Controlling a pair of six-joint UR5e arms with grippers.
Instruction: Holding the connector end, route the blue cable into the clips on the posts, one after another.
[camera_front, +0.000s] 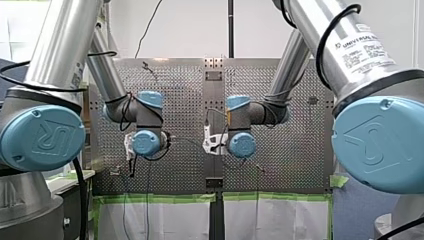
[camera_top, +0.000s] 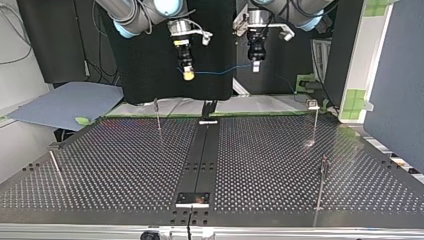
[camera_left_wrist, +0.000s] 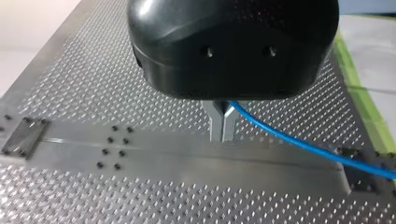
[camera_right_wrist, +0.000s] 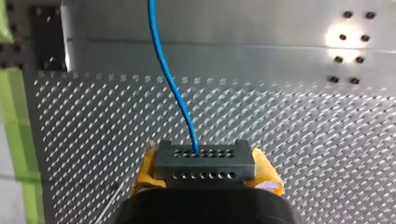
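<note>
Yellow-padded, my right hand (camera_right_wrist: 205, 170) is clenched on the connector (camera_right_wrist: 204, 161) — the firm place to hold — and the blue cable (camera_right_wrist: 170, 79), thin and probably limp, spans mid-air to my left hand (camera_left_wrist: 223, 126), pinched on it, above the desk (camera_left_wrist: 93, 93).

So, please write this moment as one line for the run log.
stage: routing not begun | right gripper: shut on connector | left gripper: shut on blue cable | posts: no cable clipped
</note>
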